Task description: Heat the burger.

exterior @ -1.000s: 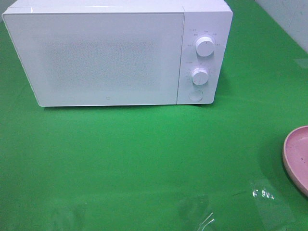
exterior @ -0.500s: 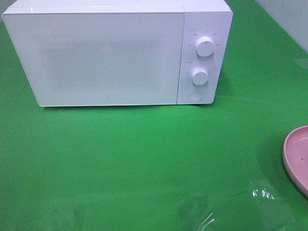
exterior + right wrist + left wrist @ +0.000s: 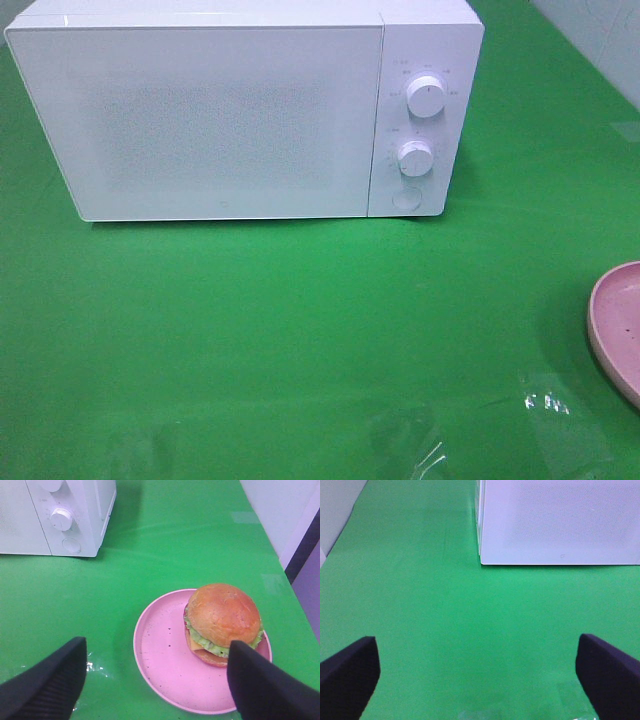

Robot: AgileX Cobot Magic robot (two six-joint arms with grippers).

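Both grippers, left [image 3: 479, 672] and right [image 3: 156, 680], stand spread and empty; the burger [image 3: 223, 622] sits on a pink plate [image 3: 160, 655] at the table's [image 3: 300, 320] right edge.

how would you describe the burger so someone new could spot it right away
Start at the white microwave on the green table, then go to the pink plate near its knob side. The burger sits on the plate, the only food there, with a glossy brown bun and green lettuce.

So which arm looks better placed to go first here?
Probably the right: its open gripper hangs just short of the burger on the pink plate. The left gripper faces the microwave's shut door.
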